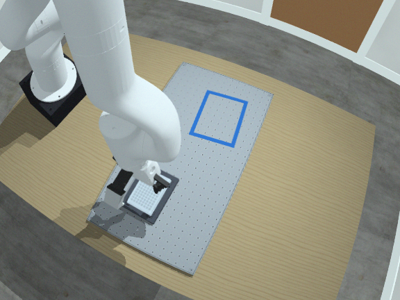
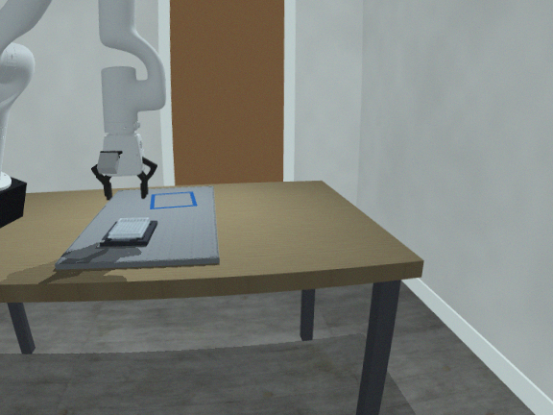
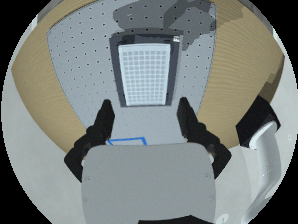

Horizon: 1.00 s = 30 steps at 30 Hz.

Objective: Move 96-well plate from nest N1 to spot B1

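Observation:
The white 96-well plate (image 1: 145,197) sits flat in the dark plate nest N1 (image 1: 149,201) at the near left end of the grey deck. It also shows in the exterior view (image 2: 128,228) and in the wrist view (image 3: 148,76). My gripper (image 2: 125,189) is open and empty. It hangs well above the plate, with a finger to either side of the plate's long axis in the wrist view (image 3: 145,125). The blue taped outline B1 (image 1: 219,117) lies on the far half of the deck, with nothing inside it, and shows in the exterior view (image 2: 173,200).
The grey perforated deck (image 1: 187,167) lies on a wooden table (image 2: 269,231). My arm's black base (image 1: 52,94) stands at the table's far left corner. The arm's elbow hides part of the deck near the nest in the top view.

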Each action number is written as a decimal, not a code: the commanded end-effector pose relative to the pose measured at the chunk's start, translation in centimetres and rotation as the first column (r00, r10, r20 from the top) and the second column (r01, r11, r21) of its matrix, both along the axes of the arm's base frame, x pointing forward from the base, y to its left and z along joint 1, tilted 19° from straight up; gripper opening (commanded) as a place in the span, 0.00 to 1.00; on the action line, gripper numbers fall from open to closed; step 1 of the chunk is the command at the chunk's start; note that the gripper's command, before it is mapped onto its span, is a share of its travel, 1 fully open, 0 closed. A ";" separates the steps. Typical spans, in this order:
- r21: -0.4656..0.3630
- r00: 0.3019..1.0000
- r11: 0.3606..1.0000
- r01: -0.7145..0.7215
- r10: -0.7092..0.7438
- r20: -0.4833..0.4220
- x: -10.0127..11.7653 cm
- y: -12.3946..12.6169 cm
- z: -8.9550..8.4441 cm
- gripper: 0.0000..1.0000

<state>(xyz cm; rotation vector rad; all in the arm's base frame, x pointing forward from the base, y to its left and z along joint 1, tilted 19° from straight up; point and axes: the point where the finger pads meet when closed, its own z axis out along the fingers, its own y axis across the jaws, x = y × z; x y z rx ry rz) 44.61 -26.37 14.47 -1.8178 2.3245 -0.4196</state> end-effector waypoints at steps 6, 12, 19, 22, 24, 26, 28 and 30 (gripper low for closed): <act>-0.001 1.000 1.000 0.000 0.000 0.001 0.4 -0.2 -1.1 1.00; -0.001 1.000 1.000 0.000 0.000 0.001 0.7 -0.3 -2.0 1.00; -0.001 1.000 1.000 0.000 0.000 0.001 1.0 -0.4 -3.0 1.00; -0.001 1.000 1.000 0.000 0.000 0.001 1.1 -0.5 -3.3 1.00; -0.001 1.000 1.000 0.000 0.000 0.001 1.2 -0.5 -3.6 1.00; 0.000 1.000 1.000 0.000 0.000 0.001 1.3 -0.5 -3.9 1.00; 0.000 1.000 1.000 0.000 0.000 0.001 1.4 -0.6 -4.2 1.00; 0.000 1.000 1.000 0.000 0.000 0.001 1.5 -0.6 -4.6 1.00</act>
